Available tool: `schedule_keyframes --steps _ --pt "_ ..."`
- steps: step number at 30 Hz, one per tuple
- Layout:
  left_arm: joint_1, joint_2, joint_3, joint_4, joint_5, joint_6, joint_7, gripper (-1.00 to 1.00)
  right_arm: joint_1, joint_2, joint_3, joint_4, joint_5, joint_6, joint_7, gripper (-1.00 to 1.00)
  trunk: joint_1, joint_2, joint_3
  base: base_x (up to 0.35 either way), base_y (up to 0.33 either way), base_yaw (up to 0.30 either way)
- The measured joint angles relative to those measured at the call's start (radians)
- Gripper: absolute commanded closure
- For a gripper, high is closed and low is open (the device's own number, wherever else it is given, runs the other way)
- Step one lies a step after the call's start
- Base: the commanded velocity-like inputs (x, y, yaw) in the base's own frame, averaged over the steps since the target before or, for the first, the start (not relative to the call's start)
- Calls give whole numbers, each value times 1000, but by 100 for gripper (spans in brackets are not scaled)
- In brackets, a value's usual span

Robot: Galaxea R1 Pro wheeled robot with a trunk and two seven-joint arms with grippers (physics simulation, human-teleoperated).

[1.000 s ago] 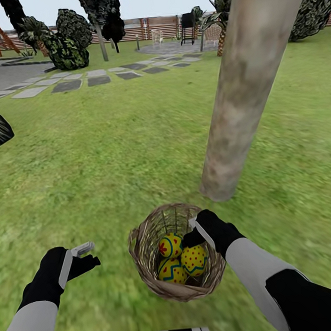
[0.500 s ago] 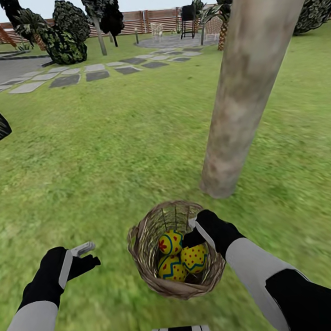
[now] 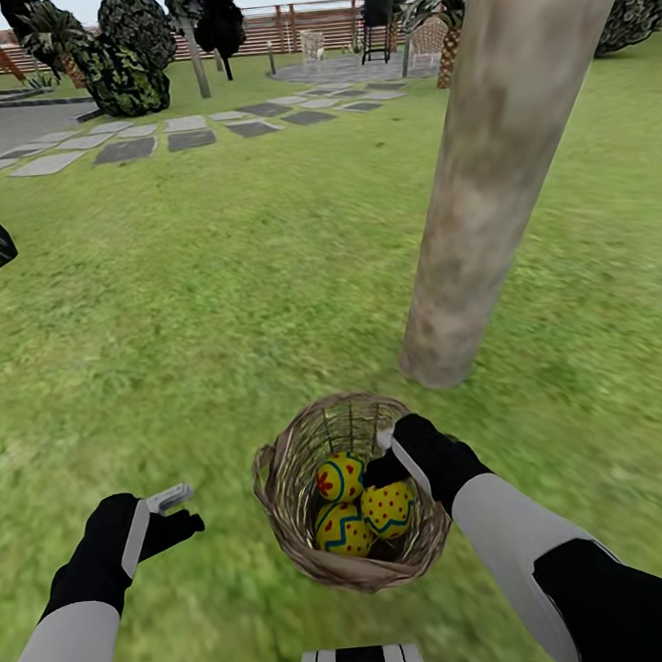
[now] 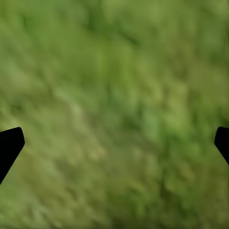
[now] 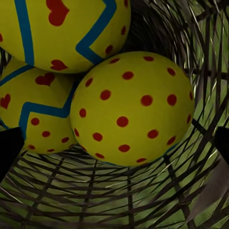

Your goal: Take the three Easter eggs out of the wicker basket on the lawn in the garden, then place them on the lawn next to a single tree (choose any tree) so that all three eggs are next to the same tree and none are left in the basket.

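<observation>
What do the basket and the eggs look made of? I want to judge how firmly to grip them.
The basket looks like woven wicker: thin brown twigs crossing, with grass showing through the gaps. It probably flexes. The eggs look smooth and hard with a matte painted finish, yellow with red dots and blue zigzags; whether plastic or wood is unclear. The right gripper is in the basket beside them.

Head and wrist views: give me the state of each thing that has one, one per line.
wicker basket: upright on the lawn, beside the tree.
Easter eggs: all three in the basket, touching.
right gripper: open, inside the basket, over the dotted egg.
left gripper: open, empty, above grass.
</observation>
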Motion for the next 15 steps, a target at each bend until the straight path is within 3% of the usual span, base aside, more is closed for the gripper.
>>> schedule_keyframes --steps 4,15 --pt "0 0 0 0 -2 0 1 -100 0 -1 0 -4 0 -2 0 -100 15 -28 -19 0 0 0" --pt "0 -1 0 0 -3 -1 1 -100 1 -5 -3 -39 0 -5 3 -100 20 -31 -73 0 0 0"
